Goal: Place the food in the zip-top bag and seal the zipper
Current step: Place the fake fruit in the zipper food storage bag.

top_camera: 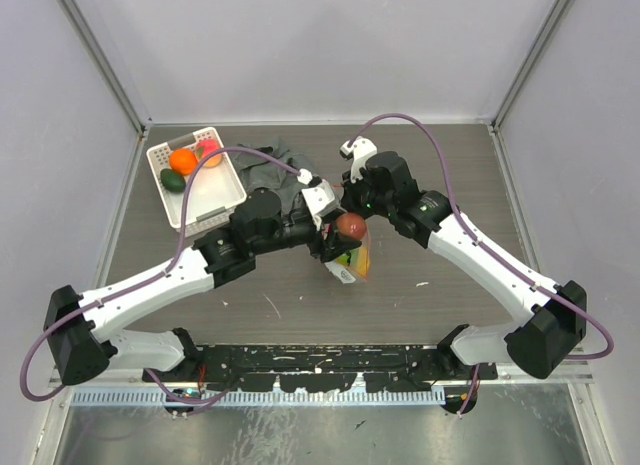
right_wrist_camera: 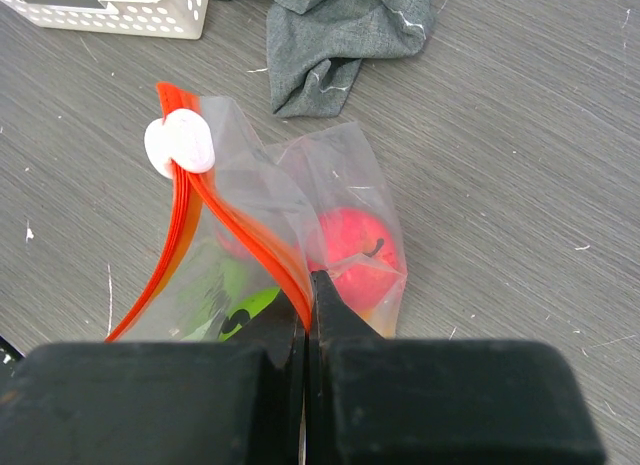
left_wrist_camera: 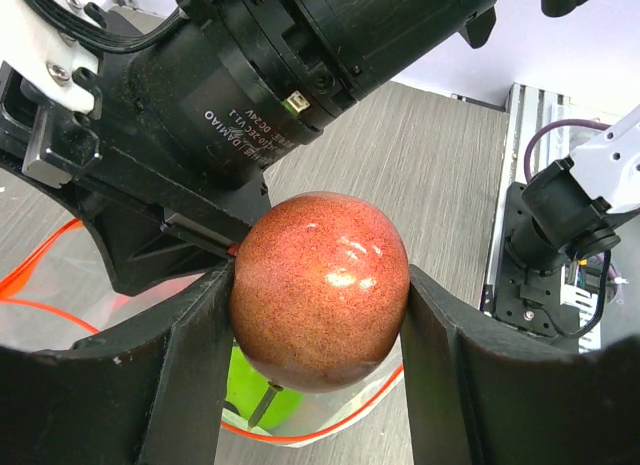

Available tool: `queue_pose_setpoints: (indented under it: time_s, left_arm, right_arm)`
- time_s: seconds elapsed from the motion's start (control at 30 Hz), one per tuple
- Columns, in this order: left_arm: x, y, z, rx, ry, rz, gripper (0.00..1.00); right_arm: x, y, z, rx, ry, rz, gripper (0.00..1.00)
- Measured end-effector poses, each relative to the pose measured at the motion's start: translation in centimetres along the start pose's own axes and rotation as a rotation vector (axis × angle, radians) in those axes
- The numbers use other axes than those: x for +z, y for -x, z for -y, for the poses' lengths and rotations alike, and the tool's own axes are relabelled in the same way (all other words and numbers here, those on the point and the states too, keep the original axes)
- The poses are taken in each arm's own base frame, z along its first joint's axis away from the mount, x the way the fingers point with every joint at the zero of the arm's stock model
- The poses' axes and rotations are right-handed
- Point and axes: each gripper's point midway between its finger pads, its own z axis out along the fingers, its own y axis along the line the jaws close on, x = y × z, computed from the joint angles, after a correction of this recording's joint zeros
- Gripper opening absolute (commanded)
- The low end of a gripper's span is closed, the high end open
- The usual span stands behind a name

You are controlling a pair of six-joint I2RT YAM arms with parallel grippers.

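Near the middle of the table (top_camera: 450, 165) sits the clear bag (top_camera: 352, 260), its mouth gaping upward and its orange zipper (right_wrist_camera: 215, 210) curving in an open loop. Inside it lie a red fruit (right_wrist_camera: 352, 247) and a bright green piece (right_wrist_camera: 225, 290), both seen through the wrinkled plastic. A white slider tab (right_wrist_camera: 180, 145) sits at one end of the zipper. The right gripper (right_wrist_camera: 310, 295) is clenched tight on the zipper strip, pinching the bag's edge between its two fingers. Just above the open mouth hangs a round brownish-red fruit (left_wrist_camera: 318, 275), grasped on both sides by the left gripper (left_wrist_camera: 322, 335), whose fingers press against its flanks. The two wrists are close together over the bag. Beyond them a crumpled grey cloth (right_wrist_camera: 340, 30) lies on the table. Farther to the left stands a white basket (top_camera: 170, 200) holding an orange fruit (top_camera: 183, 160), a pink-red one (top_camera: 208, 150) and a dark green one (top_camera: 173, 181)
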Motion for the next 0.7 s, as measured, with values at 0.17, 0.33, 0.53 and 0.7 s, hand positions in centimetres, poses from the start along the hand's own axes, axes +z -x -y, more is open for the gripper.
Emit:
queue_pose_setpoints:
  time_s: [0.17, 0.33, 0.53, 0.7]
  left_arm:
    - [0.4, 0.1, 0.2, 0.016, -0.023, 0.016, 0.34]
    - [0.9, 0.0, 0.5, 0.023, -0.047, 0.039, 0.35]
    - [1.6, -1.4, 0.3, 0.017, -0.046, 0.02, 0.35]
    - [1.7, -4.5, -0.1, 0.013, -0.03, -0.042, 0.36]
  right_arm:
    - [0.0, 0.0, 0.0, 0.0, 0.002, -0.001, 0.01]
    - [0.0, -0.1, 0.1, 0.001, 0.001, -0.003, 0.01]
    - [-0.1, -0.3, 0.8, 0.001, -0.022, -0.014, 0.0]
    - [-0.1, -0.4, 0.3, -0.002, -0.005, -0.017, 0.0]
